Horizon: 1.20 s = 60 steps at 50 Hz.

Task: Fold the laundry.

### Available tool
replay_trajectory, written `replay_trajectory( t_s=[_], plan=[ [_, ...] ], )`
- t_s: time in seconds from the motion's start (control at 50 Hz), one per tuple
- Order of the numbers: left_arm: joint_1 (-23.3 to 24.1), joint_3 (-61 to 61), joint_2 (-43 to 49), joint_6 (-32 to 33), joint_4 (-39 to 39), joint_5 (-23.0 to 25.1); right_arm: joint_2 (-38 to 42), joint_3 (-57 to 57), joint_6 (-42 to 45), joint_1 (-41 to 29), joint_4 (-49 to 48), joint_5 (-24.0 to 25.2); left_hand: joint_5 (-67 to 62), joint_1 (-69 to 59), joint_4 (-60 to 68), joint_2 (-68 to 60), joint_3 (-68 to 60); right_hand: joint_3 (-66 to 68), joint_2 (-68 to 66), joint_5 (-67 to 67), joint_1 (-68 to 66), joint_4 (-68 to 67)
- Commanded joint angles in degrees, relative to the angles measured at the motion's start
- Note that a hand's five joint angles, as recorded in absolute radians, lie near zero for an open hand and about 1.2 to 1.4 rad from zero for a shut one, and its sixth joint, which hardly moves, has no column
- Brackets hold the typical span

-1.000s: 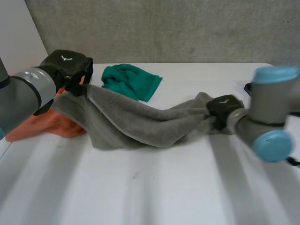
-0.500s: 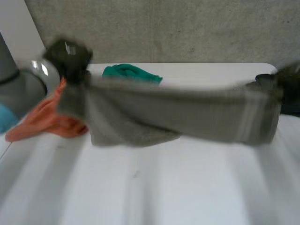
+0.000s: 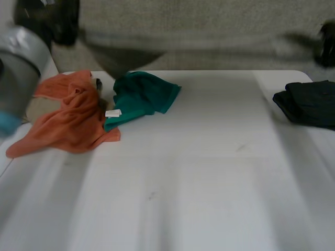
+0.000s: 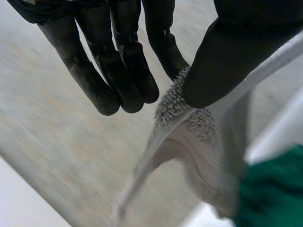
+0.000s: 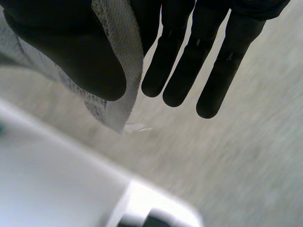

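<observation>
Laundry on and above a white counter. A grey towel is stretched in the air along the 12 o'clock side of the head view, off the counter and above its far edge.

The left hand holds one end at about 11 o'clock. The right hand holds the other end at about 2 o'clock. Near the left end the towel sags lower, and that dip hangs over the cloths below.

Seen from the left wrist, the left hand pinches the towel's looped edge between its thumb and one finger, with the other fingers straight beside it. The towel falls away below the fingertips, with green fabric behind it.

Seen from the right wrist, the right hand likewise nips a towel edge between thumb and one finger. Its remaining fingers are straight and free of the cloth.

On the counter at 9 o'clock lies a crumpled orange cloth. A green cloth touches it at about 10 o'clock, with a small white label showing where the two meet. A black cloth lies folded at 3 o'clock by the counter's edge, well apart from the others.
</observation>
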<state>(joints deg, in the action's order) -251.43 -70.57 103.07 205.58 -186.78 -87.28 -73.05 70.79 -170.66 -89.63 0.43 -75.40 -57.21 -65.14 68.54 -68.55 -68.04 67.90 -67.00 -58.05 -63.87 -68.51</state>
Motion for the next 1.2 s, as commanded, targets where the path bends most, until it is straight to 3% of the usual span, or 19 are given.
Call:
replay_trajectory(
  t_s=[0.02, 0.08, 0.16, 0.22, 0.28, 0.38, 0.68, 0.86, 1.0, 1.08, 1.16, 1.2],
  plan=[
    [1.4, -18.4, 1.9, 0.0, -5.7, 3.1, 3.8, 13.9, 8.1, 1.2, 1.9, 4.1, -12.8, -14.9, 11.5, -11.5, -12.0, 12.1, -13.0, -11.9, -16.1, -11.5],
    [0.4, -21.6, 8.8, 0.7, -9.1, 2.6, 7.0, 16.9, 12.4, 2.2, 1.8, 3.9, -12.8, -14.9, 11.5, -11.5, -12.0, 12.1, -13.0, -11.9, -16.1, -11.5],
    [-0.4, -20.9, 13.6, 1.0, -8.1, 2.9, 10.1, 17.5, 15.7, 3.7, 3.3, 3.1, -12.8, -14.9, 11.5, -11.5, -12.0, 12.1, -13.0, -11.9, -16.1, -11.5],
    [-1.0, -19.3, 13.9, 0.9, -6.5, 3.8, 9.8, 17.6, 15.2, 4.7, 4.0, 3.2, -4.8, -6.8, 3.4, -3.4, -3.9, 12.1, -13.0, -11.9, -16.1, -11.5],
    [-2.0, -18.6, 12.9, 0.7, -5.6, 4.5, 8.3, 18.0, 14.3, 5.3, 4.1, 3.2, 17.3, 15.2, -18.6, 18.6, 18.1, 12.1, -13.0, -11.9, -16.1, -11.5],
    [-2.8, -18.5, 13.0, 1.0, -5.9, 5.2, 6.5, 18.5, 12.6, 6.3, 3.7, 3.7, 26.2, 24.1, -27.5, 27.5, 27.0, 12.1, -13.0, -11.9, -16.1, -11.5],
    [-3.4, -22.9, 12.7, 3.1, -3.9, 10.9, 8.4, 18.2, 13.1, 6.4, 2.6, 3.9, 33.6, 31.5, -34.9, 35.0, 34.4, 12.1, -13.0, -11.9, -16.1, -11.5],
    [0.2, -22.4, 14.9, 5.3, -2.3, 9.6, 9.5, 16.7, 13.1, 7.9, 3.3, 3.6, 39.3, 37.3, -40.7, 40.7, 40.2, 12.1, -13.0, -11.9, -16.1, -11.5],
    [2.2, -18.8, 19.4, 7.9, -4.6, 7.1, 9.7, 16.9, 13.3, 7.5, 3.3, 3.6, 37.8, 35.8, -39.2, 39.2, 38.7, 12.1, -13.0, -11.9, -16.1, -11.5],
    [2.4, -15.9, 22.3, 10.5, -6.0, 2.9, 9.5, 16.7, 13.4, 7.6, 3.4, 3.5, 26.9, 24.8, -28.2, 28.3, 27.8, 12.1, -13.0, -11.9, -16.1, -11.5],
    [2.7, -15.0, 23.2, 13.8, -6.7, 0.8, 9.2, 16.3, 13.4, 8.1, 4.0, 3.5, 8.9, 6.9, -10.3, 10.3, 9.8, 12.1, -13.0, -11.9, -16.1, -11.5],
    [3.1, -15.3, 23.0, 14.8, -6.7, 1.3, 9.1, 16.1, 13.4, 8.4, 4.7, 3.5, -10.5, -12.6, 9.2, -9.2, -9.7, 12.1, -13.0, -11.9, -16.1, -11.5]
  ],
)
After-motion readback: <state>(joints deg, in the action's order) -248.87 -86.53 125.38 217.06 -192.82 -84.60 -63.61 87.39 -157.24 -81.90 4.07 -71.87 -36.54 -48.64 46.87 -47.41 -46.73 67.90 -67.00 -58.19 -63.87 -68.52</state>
